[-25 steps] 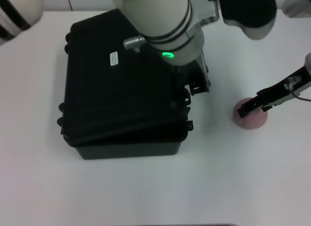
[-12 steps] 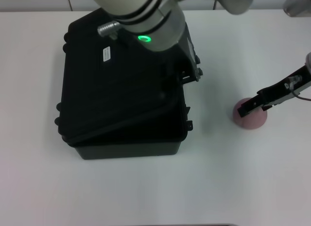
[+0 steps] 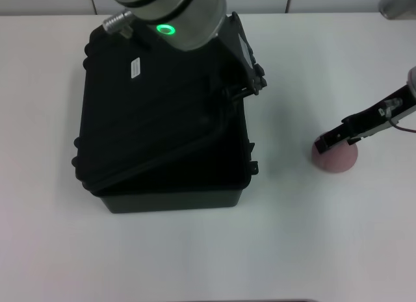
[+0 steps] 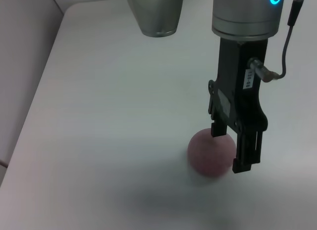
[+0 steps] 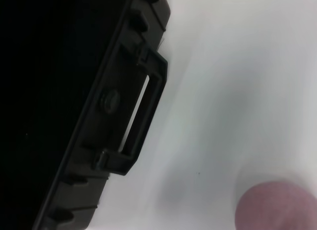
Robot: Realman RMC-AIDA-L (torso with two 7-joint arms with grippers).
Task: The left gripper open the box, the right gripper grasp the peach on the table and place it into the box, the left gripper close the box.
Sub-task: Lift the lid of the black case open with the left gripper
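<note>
White table (image 3: 195, 256) surface extends across the whole work area, plain and unmarked. On it, toward the robot's left, sits the box (image 3: 162, 178), a black hard case with a small white label (image 3: 135, 67) on its ribbed lid (image 3: 149, 113). The lid is raised on the side facing the peach, leaving a dark wedge-shaped opening above the base; the opposite edge remains down. A carrying handle sits on the box's side wall in the right wrist view.

The left gripper (image 3: 244, 88) is at the lifted lid edge, its white arm with green light (image 3: 167, 29) reaching in from the far side; its fingers appear to hook that edge, but whether they are spread or pressed together cannot be told.

The peach (image 3: 335, 158) rests on the table well apart from the box, toward the robot's right. The right gripper (image 4: 235, 151) stands directly over it, fingers parted and held above the fruit, as the left wrist view shows. Contact between fingers and peach cannot be confirmed.
</note>
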